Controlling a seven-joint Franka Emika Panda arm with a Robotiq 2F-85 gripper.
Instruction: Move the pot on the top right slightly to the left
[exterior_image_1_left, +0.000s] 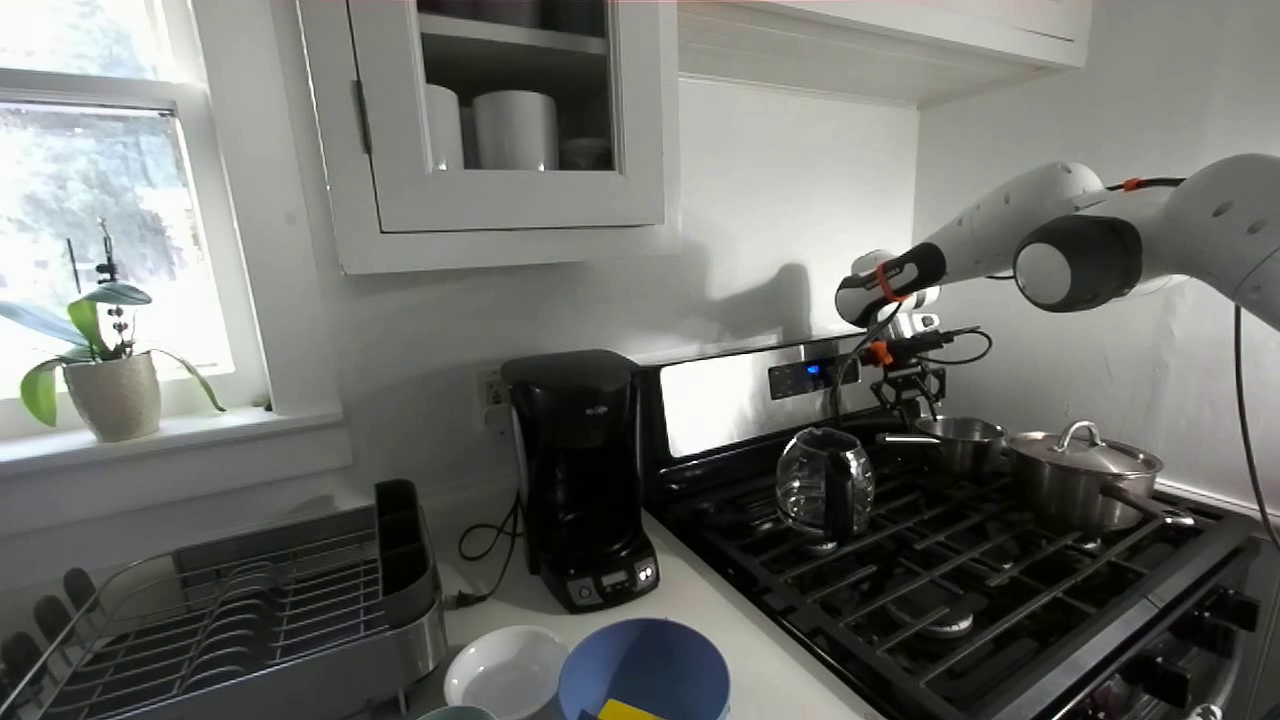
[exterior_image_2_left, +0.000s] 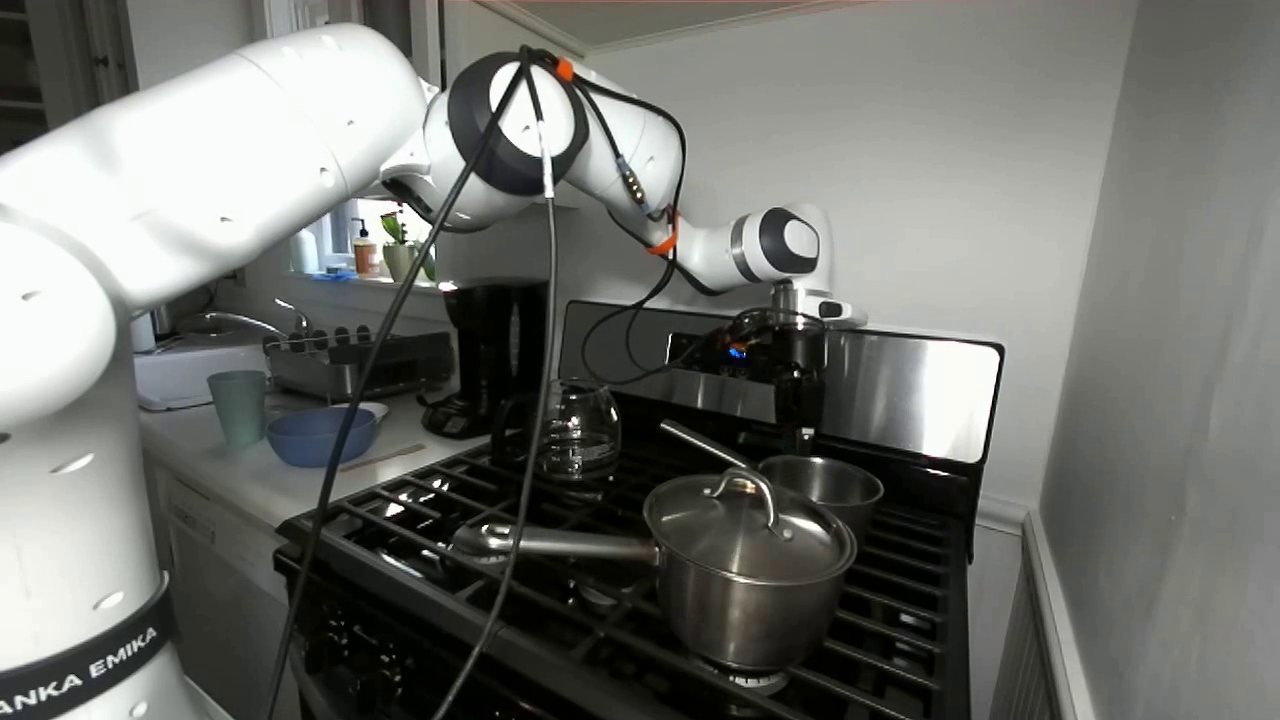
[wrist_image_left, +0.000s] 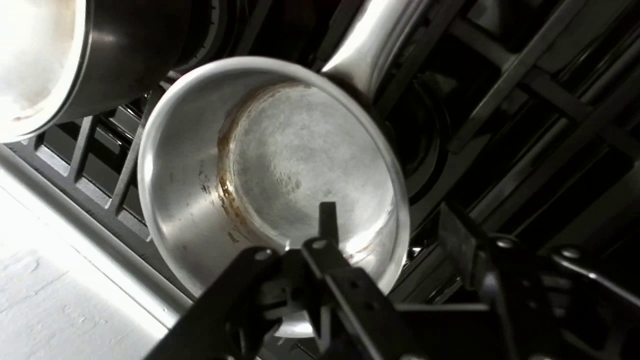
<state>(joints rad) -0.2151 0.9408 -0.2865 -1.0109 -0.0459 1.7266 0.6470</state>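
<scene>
The pot (wrist_image_left: 300, 150), small, low, round and of shiny silver metal, stands without a lid on the stove's back grate. It shows in both exterior views (exterior_image_1_left: 965, 450) (exterior_image_2_left: 825, 480), partly hidden behind the larger pot in one of them. Its inside has brown stains, and its handle points away from the larger pot. My gripper (wrist_image_left: 385, 215) is open at the pot's rim, as the exterior views also show (exterior_image_1_left: 912, 395) (exterior_image_2_left: 802, 410). In the wrist view one finger appears over the pot's inside and the other outside the rim. Whether either touches the pot cannot be told.
The larger lidded steel pot (exterior_image_1_left: 1075, 490) stands close beside the pot, also in an exterior view (exterior_image_2_left: 750, 600). A glass carafe (exterior_image_1_left: 825, 485) stands on the grate. The stove's back panel (exterior_image_2_left: 900, 400) rises behind the pot. A coffee maker (exterior_image_1_left: 580, 480) stands on the counter.
</scene>
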